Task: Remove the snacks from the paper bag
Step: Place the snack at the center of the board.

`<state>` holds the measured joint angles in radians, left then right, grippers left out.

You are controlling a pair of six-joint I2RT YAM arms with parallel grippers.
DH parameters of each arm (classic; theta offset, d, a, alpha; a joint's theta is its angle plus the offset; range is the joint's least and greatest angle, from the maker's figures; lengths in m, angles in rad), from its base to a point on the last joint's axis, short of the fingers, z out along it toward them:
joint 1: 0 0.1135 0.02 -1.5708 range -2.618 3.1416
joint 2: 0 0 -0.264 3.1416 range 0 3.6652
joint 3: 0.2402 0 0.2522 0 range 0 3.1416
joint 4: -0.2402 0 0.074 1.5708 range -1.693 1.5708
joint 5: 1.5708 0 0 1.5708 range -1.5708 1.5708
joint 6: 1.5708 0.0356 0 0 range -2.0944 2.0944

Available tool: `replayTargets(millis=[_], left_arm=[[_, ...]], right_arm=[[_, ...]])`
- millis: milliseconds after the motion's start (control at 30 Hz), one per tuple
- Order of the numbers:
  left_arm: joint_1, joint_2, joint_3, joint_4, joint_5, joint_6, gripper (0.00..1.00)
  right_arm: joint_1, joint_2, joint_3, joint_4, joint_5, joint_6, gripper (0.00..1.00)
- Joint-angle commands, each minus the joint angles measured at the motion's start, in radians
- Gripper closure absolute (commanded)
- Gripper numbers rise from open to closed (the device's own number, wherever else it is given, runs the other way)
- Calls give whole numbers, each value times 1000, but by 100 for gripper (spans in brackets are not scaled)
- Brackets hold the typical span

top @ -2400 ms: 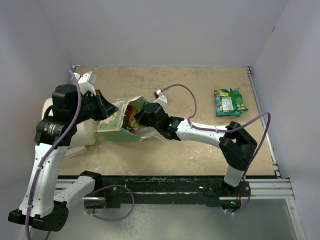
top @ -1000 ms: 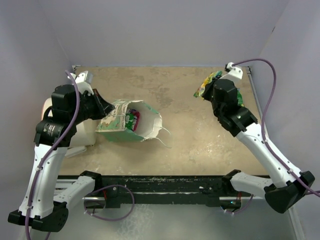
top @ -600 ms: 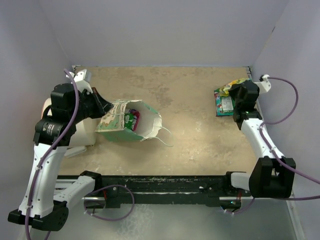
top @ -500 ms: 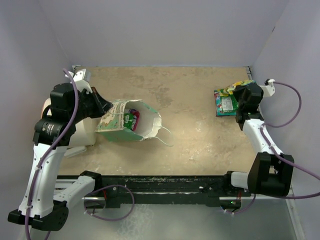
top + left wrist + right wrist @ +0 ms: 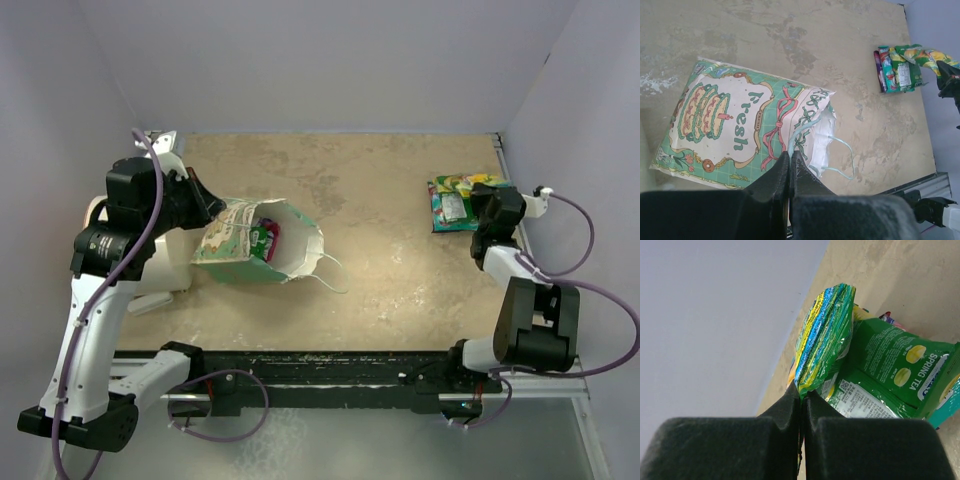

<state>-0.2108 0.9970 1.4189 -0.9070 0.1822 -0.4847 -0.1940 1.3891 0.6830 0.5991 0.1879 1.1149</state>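
Over on the left, the left pincer [image 5: 790,159] is squeezed shut on one string handle of the paper bag [image 5: 735,125], which lies on its side on the surface [image 5: 380,270]. The bag's long axis runs roughly left to right. Its mouth faces right, toward the other arm, and its other string handle trails out onto the surface. Just inside the mouth I can see a red and green packet [image 5: 263,238]; whether more lies behind it I cannot tell.

Across a wide stretch of bare surface sits the pile of packets [image 5: 453,207], close to the right wall. At its edge the right pincer [image 5: 802,392] is clamped tight on a green-yellow packet [image 5: 822,335], holding it on edge just above the pile.

To my eye, what matters is that the bag's opening points at the right arm but lies well to its left. That arm must let go here, then reach leftward, straight into the mouth along the bag's length, while the left one keeps hold of the bag.
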Motion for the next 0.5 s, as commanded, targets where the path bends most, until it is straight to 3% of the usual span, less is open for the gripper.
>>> replayTargets(millis=[0,467], left_arm=[[-1,-3,44,27,-9,32,100],[-1,-10,42,23,-18,34,100]], right_arm=[[-8,21,-26,153,-4,62,100],[-10,120,-95,141,-28,103,87]])
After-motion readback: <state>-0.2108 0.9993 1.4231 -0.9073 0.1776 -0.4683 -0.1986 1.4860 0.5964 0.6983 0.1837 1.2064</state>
